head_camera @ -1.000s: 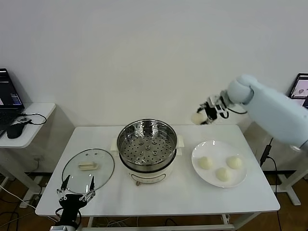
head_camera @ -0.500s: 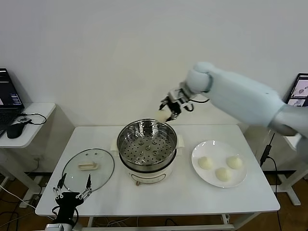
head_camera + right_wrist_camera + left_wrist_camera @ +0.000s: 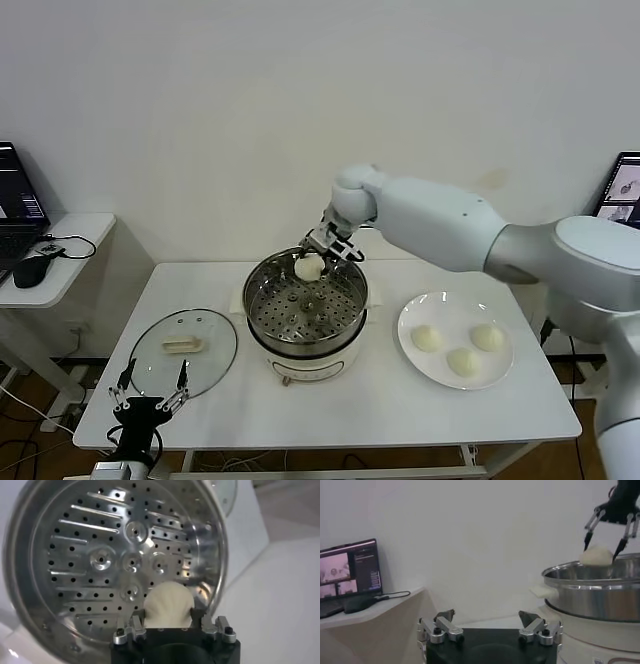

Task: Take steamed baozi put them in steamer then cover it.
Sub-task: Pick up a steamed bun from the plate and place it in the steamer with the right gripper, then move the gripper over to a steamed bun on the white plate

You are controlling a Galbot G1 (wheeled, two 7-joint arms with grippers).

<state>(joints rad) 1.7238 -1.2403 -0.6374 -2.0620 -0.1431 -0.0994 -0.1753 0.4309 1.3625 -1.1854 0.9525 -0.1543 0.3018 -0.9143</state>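
My right gripper (image 3: pixel 311 262) is shut on one cream-white baozi (image 3: pixel 308 267) and holds it over the far rim of the steamer (image 3: pixel 345 305), just inside the shiny perforated basket. In the right wrist view that baozi (image 3: pixel 168 605) sits between the fingers above the basket floor (image 3: pixel 100 560). Three more baozi (image 3: pixel 462 361) lie on the white plate (image 3: pixel 500 378) to the right of the pot. The glass cover (image 3: pixel 184 352) with its beige handle lies flat on the table to the left. My left gripper (image 3: pixel 150 395) waits open at the table's front left edge, near the cover.
The white table (image 3: pixel 370 410) carries the pot in the middle, the plate on the right and the lid on the left. A side desk (image 3: pixel 70 262) with a laptop and a mouse stands to the far left. A screen (image 3: pixel 622 190) is at the far right.
My right arm has swung left from behind the plate, carrying the baozi, and lowered it to the steamer's far rim. The left gripper has stayed by the table's front edge.
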